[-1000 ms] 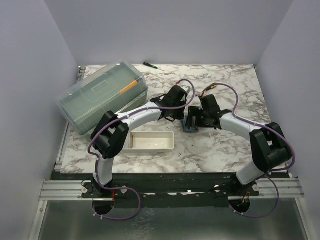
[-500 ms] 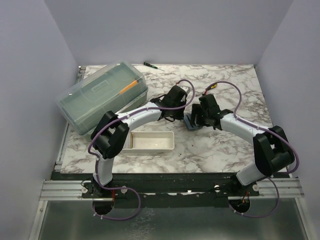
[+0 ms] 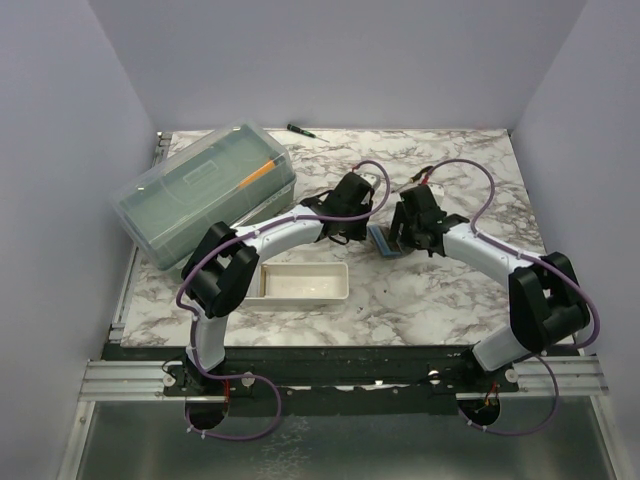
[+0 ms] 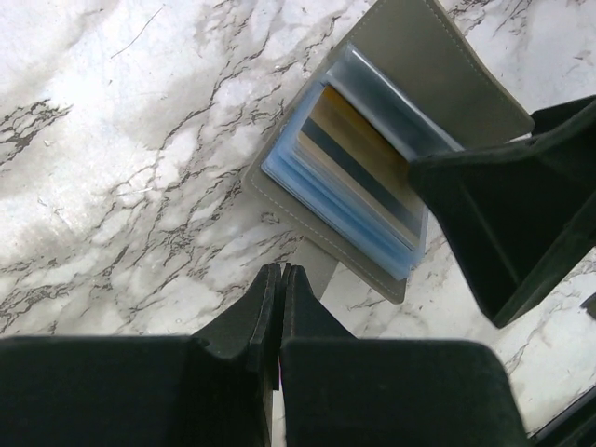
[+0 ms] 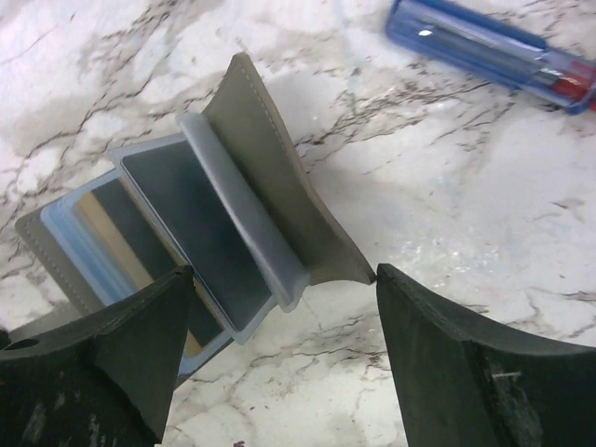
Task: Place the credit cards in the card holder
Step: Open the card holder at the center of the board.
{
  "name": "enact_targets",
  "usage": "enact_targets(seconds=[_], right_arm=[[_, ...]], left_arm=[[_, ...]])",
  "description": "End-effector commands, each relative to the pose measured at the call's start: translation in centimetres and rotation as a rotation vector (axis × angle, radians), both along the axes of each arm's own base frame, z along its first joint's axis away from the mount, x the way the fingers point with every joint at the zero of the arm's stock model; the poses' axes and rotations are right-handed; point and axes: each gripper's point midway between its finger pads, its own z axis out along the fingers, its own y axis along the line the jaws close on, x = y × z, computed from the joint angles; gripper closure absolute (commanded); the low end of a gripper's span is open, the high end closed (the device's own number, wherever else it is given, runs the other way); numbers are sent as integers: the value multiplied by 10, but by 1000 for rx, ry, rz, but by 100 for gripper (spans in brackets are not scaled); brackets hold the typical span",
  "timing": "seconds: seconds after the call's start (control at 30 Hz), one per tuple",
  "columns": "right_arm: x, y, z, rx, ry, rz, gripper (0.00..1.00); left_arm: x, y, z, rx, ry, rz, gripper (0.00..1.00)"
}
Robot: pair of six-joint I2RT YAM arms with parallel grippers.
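Grey wallet [image 3: 385,241] is lying open on the marble [image 3: 450,300] between the two claws, one cover standing up and clear sleeves fanning out. A tan card [image 4: 358,154] with a dark stripe is already sitting in a sleeve. A darker card [image 5: 186,223] seems to be sitting in the next one. Judging by that, the task is looking well along. Whether any card is waiting outside, I can't tell.

Left claw [image 4: 279,279] is pressing its fingers flat together, tips right at the wallet's tab [image 4: 315,261]. Can't tell if it's pinching the tab or just touching it. Right claw [image 5: 281,277] is standing spread wide, straddling the upright cover and sleeves. It's clamping nothing, though one finger is looking to be resting against the sleeve edge.
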Motion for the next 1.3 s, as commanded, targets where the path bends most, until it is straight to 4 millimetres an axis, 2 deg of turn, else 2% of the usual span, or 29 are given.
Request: enact_targets(seconds=[0.0,0.13,0.3,0.37,0.5,0.57,0.7,0.8,0.9,1.0,1.07,1.27], right_arm=[[-12,-45,-12,-159,64,-131,20],[-9,-52,-11,-160,64,-113,18],[-2,-63,-31,-128,115,-62,17],[-3,-62,-21,-130,120,-57,17],[-6,-41,18,-74,50,33,18],[-12,-29,32,-69,45,75,18],[-19,22,48,-8,19,222,18],[-18,51,53,-2,-11,290,17],[-15,78,53,70,-15,360,20],[-12,93,48,138,-29,378,36],[-8,94,41,149,-53,373,42],[-8,99,15,172,-42,377,39]], left_arm=[[5,11,9,25,-45,0,100],[9,15,9,45,-62,11,100],[10,18,7,63,-70,4,100],[9,18,7,63,-69,-1,100],[9,16,7,58,-67,-13,100],[8,14,8,54,-67,-17,100],[9,14,10,50,-70,-20,100],[9,14,13,46,-73,-19,100],[9,14,17,40,-80,-20,100],[8,14,21,37,-89,-23,100],[9,15,24,34,-94,-23,100],[8,15,31,22,-103,-20,100]])
